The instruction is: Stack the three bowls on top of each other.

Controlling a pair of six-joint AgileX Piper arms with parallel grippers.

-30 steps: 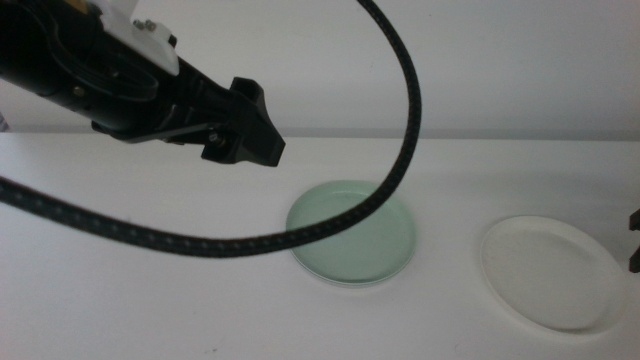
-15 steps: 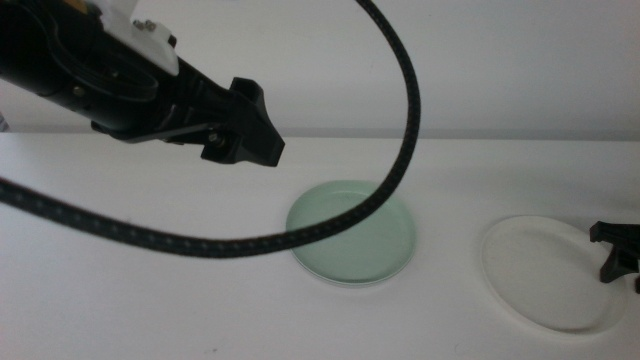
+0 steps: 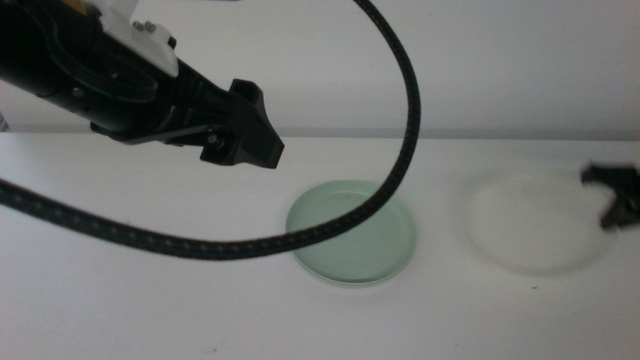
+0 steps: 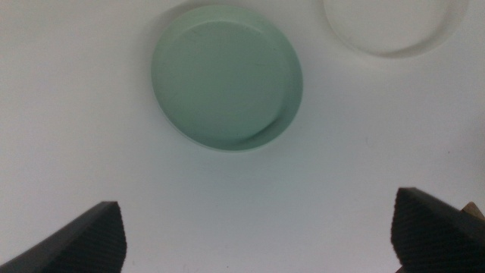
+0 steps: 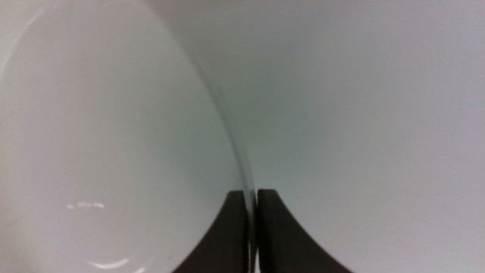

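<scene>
A pale mint green shallow round dish (image 3: pixel 352 232) sits at the middle of the white table (image 3: pixel 150 310); no grey dish is visible. The right gripper (image 3: pixel 612 195), at the picture's right edge, pinches the rim of a white shallow round dish (image 3: pixel 525 220), its jaws clamped on it. The green dish lies to that dish's left, well apart. The left gripper (image 4: pixel 258 239) hovers above the table with jaws spread wide, empty.
</scene>
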